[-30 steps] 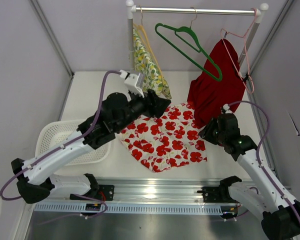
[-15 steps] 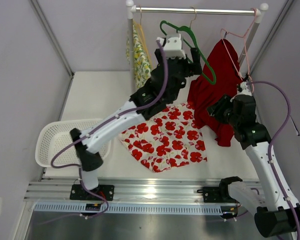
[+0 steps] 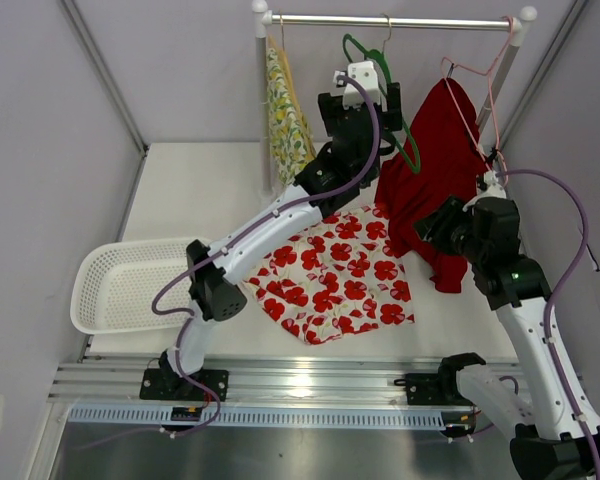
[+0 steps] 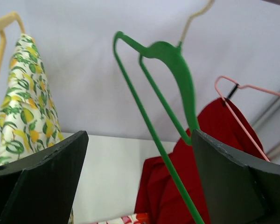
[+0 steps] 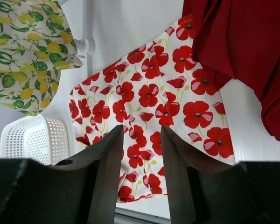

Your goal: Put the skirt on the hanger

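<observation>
Green hanger (image 4: 173, 55): btm cut off in left wrist view, mid hidden behind left arm (image 3: 272, 220) overhead.

A poppy-print skirt (image 3: 330, 272) lies flat at the centre of the tabletop (image 3: 200, 190). At 12 o'clock the left gripper (image 3: 380, 100) is up at a green hanger (image 3: 355, 45) hooked on the rail (image 3: 430, 21). The right gripper (image 3: 428, 228) hovers at 3 o'clock, beside a red garment (image 3: 435, 165). A white basket (image 3: 120, 285) sits at 9 o'clock.
</observation>
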### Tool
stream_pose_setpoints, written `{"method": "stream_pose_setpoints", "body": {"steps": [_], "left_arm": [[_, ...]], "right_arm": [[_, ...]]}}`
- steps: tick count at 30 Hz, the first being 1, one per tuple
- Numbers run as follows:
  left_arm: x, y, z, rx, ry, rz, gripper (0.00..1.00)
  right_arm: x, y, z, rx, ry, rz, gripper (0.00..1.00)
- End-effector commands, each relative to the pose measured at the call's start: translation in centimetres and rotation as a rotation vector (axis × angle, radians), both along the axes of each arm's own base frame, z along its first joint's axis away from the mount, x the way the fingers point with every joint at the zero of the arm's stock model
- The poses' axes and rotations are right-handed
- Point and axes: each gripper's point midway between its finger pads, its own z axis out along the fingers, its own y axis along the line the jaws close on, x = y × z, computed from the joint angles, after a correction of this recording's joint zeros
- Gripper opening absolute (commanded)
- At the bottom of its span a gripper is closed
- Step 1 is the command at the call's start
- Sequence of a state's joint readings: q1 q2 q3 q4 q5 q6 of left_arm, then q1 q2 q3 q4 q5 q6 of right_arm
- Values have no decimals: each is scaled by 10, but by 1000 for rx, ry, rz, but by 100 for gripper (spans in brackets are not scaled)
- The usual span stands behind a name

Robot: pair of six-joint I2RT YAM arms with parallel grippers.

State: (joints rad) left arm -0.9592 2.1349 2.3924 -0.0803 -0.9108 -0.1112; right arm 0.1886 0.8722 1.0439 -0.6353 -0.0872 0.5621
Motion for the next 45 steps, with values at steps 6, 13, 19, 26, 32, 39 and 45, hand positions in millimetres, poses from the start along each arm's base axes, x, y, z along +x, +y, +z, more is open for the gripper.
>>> {"method": "stream_pose_setpoints", "body": {"steps": [6,13,19,26,32,39,45], "left_arm": [[11,8,19,-53,-44,-12,95],[3,15,28,-91,-58,-25,97],[2,15,41,-101,-95,-42,97],[12,5,23,-54,-71,-51,79],[21,0,15,-25,-48,-97,59],[34,-5,1,-7,-28,-130,59],[38,-5,-3,2,-23,-145,42]], "right_arm": [[-6,1,5,-15,-25,30,43],[-8,4,1,-11,-22,45,42],[-8,4,-1,-12,-19,50,43],[-9,6,1,-8,-26,61,41],[-9,6,0,-9,-24,64,38],[-9,7,0,-12,-24,72,39],[-9,6,-2,-17,-22,72,39]]}}
